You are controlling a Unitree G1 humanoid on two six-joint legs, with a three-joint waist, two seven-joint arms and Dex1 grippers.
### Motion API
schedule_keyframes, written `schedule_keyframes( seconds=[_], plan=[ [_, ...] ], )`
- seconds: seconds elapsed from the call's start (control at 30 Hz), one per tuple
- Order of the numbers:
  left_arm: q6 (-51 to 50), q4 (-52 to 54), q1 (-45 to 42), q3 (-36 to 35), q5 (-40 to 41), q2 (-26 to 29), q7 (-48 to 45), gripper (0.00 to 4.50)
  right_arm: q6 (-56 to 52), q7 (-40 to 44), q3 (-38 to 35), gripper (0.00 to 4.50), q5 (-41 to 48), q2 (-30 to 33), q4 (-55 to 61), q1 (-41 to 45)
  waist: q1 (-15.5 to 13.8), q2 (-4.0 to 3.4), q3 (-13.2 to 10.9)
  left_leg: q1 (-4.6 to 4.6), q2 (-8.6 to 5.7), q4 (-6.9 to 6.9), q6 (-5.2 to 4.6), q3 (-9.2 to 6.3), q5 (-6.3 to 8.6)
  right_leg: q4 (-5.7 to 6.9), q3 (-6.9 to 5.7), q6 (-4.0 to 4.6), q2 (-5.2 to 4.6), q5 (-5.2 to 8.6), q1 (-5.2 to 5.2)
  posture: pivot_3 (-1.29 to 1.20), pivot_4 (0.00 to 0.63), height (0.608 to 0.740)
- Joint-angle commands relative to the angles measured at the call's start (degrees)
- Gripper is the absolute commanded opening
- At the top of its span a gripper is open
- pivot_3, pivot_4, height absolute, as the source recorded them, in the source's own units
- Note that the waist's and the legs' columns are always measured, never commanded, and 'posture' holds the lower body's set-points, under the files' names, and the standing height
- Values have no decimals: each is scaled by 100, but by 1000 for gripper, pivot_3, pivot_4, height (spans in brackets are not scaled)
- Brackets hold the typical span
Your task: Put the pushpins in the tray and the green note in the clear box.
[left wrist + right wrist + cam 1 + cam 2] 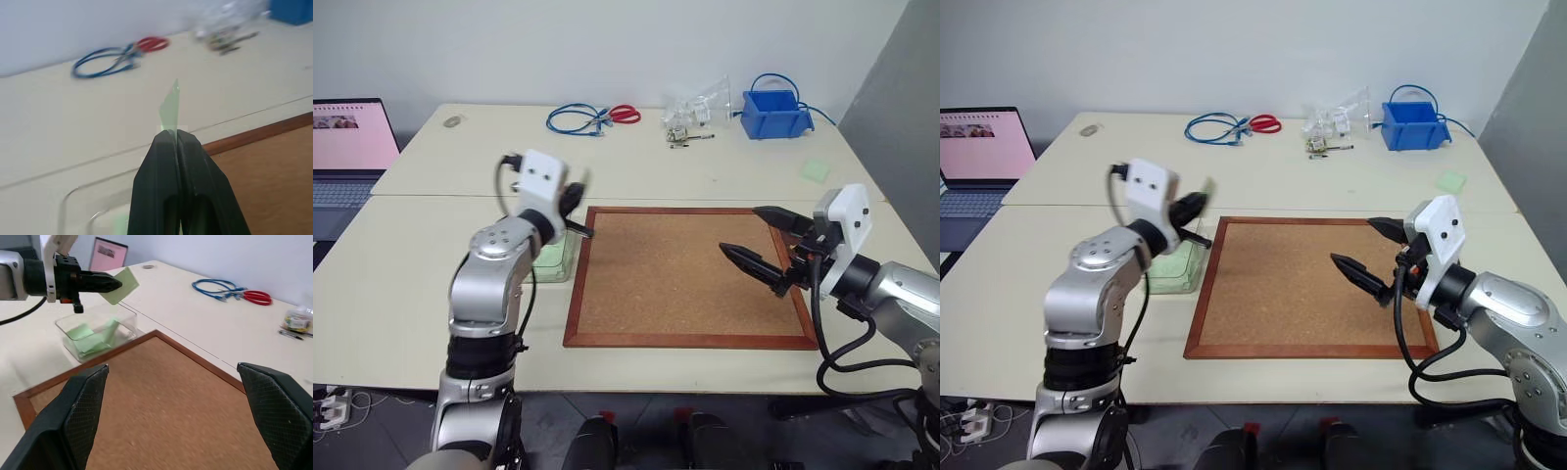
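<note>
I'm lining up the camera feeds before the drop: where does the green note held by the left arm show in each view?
Left eye view: green note, left of centre, above the clear box.
Right eye view, same spot.
Left wrist view, edge-on, rising from the shut fingers.
Right wrist view, near the top left, above the box.
Shared landmark: blue cable.

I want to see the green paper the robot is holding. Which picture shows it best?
The right wrist view: the green note shows its whole face, pinched by the left pincer above the clear box. The left wrist view shows it edge-on; the eye views show a blur.
</note>
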State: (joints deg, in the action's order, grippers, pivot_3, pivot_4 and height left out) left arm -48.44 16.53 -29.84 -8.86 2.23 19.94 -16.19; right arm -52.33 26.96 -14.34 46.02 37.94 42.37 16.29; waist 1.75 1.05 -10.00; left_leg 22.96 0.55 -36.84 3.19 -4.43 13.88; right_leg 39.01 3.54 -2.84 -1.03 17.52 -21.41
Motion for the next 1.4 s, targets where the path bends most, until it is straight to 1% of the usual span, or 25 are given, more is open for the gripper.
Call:
schedule_keyframes(
  seconds=[0.03,0.17,0.23,0.3,0.33,0.57,0.6,0.63,0.7,0.77,0.8,0.87,0.97,1.07,1.2,1.3,1.4],
  plan=[
    [-333,716,268,-18,-324,-46,574,0,2,-91,-18,4464,205,34,81,195,-15,14,-6,0,-1,0,0,0,0,0,0,0,-1,0,0,0,150,740],
    [-932,1069,537,-84,-449,-252,989,0,52,-97,63,4464,190,48,-20,226,-25,26,-13,3,1,0,1,0,0,-2,-1,0,-5,0,1,0,150,740],
    [-1108,1118,571,-120,-409,-328,1043,0,83,-100,93,4464,177,52,-46,234,-24,30,-15,3,-1,0,1,-1,0,-1,-4,0,-4,0,0,0,150,740],
    [-1183,1121,576,-183,-392,-369,1117,398,111,-117,109,4500,161,40,-84,238,-20,30,-15,1,0,0,1,0,0,-1,-4,0,-2,0,0,0,150,740],
    [-1178,1115,569,-206,-393,-371,1145,410,119,-127,114,4500,160,34,-93,235,-18,30,-15,1,-1,0,1,0,0,-1,-4,0,-2,0,0,0,150,740],
    [-1160,1033,460,-154,-370,-303,1186,1759,228,-157,178,4500,47,19,-164,191,-17,31,-16,1,0,0,1,1,0,-1,-4,0,-1,0,0,0,150,740],
    [-1152,1026,451,-151,-368,-292,1188,1865,229,-175,179,4500,41,6,-171,204,-17,31,-16,1,0,0,1,0,0,-1,-4,0,-1,0,0,0,150,740],
    [-1154,1037,456,-150,-361,-276,1185,2125,223,-194,177,4500,46,-3,-162,210,-17,31,-16,1,0,0,1,0,0,-1,-4,0,-2,0,0,0,150,740],
    [-1137,1079,492,-104,-339,-201,1124,2521,218,-214,176,4500,40,2,-140,193,-17,31,-16,1,0,0,1,0,0,-1,-4,0,-2,0,0,0,150,740],
    [-1149,1115,526,-75,-319,-140,1073,2792,215,-258,174,4500,2,22,-117,153,-17,31,-16,1,0,0,1,1,0,-1,-4,0,-2,0,0,0,150,740],
    [-1142,1129,542,-75,-283,-97,1015,3029,195,-320,164,4500,-32,30,-98,114,-16,31,-16,1,0,1,1,0,0,-1,-4,0,-1,0,-1,0,150,740],
    [-1064,1250,556,-104,-114,-74,828,3334,155,-482,120,4500,-99,10,-35,11,-16,31,-16,1,0,1,1,0,0,-1,-4,0,-1,0,-1,0,150,740],
    [-1133,1781,786,-57,337,-38,340,3334,87,-943,86,4500,-302,-96,130,-170,-16,33,-17,3,0,1,1,2,0,-1,-2,0,-2,0,-1,0,150,740],
    [-1282,2417,1349,-200,862,-57,-102,3334,15,-1591,114,4500,-738,-277,325,-544,-14,33,-17,3,9,6,4,5,1,-3,4,0,-4,0,-3,0,150,740],
    [-1366,2810,1982,-482,1113,-16,-229,3334,-177,-2267,10,4500,-1206,-508,606,-1204,-9,33,-17,0,10,9,5,8,1,-2,7,1,-3,0,-5,0,150,740],
    [-1449,2986,2405,-814,1293,31,-303,3334,-298,-2439,-77,4500,-1472,-508,955,-1880,-12,33,-17,-1,10,9,5,7,1,-1,6,1,-2,1,-5,0,150,740],
    [-1548,3050,2754,-1396,1442,200,-397,3334,-472,-2644,-363,4500,-1600,-716,1375,-2660,-11,33,-17,-3,10,9,5,7,1,-2,7,0,-2,2,-3,0,150,740]
  ],
)
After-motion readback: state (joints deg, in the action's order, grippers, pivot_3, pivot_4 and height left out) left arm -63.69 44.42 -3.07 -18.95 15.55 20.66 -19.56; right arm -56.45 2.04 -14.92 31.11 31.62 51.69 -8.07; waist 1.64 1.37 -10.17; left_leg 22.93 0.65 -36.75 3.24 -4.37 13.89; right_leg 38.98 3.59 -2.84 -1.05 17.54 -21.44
